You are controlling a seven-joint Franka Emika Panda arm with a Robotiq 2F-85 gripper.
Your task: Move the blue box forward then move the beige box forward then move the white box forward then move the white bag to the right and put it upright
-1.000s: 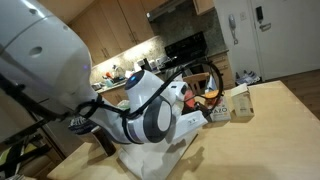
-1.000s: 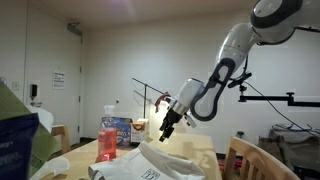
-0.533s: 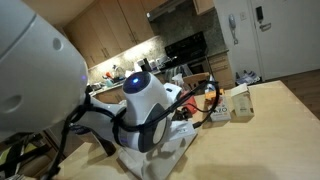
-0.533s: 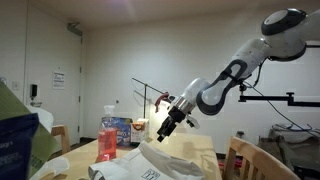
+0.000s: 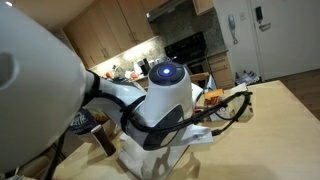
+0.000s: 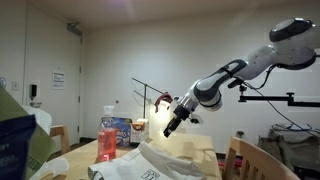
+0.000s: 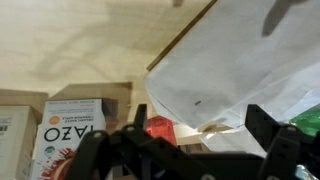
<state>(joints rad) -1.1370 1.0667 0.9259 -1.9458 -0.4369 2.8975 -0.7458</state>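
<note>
the tool (image 7: 185,150) hangs over the wooden tabletop (image 7: 90,40) with its two dark fingers (image 7: 95,152) spread wide, and nothing is gripped between them. in the wrist view the white bag (image 7: 240,60) fills the upper right, lying flat on the tabletop with one straight edge running diagonally; its near corner reaches down between the fingers, just beside a small red item (image 7: 160,127) whose identity is unclear. left of the tool stands a white tazo tea box (image 7: 62,135), and touching its left side is a beige box (image 7: 12,125), cut off by the frame edge. in an exterior view the tool (image 6: 170,124) points down above the far end of the white bag (image 6: 150,165), which sprawls crumpled across the near part of the tabletop (image 6: 198,150); the tool is apart from the bag, not touching it. a plastic bottle with red liquid in it stands to the left of the tool. in an exterior view the arm (image 5: 165,95) blocks most of the scene, leaving bare tabletop (image 5: 285,120) at right.
</note>
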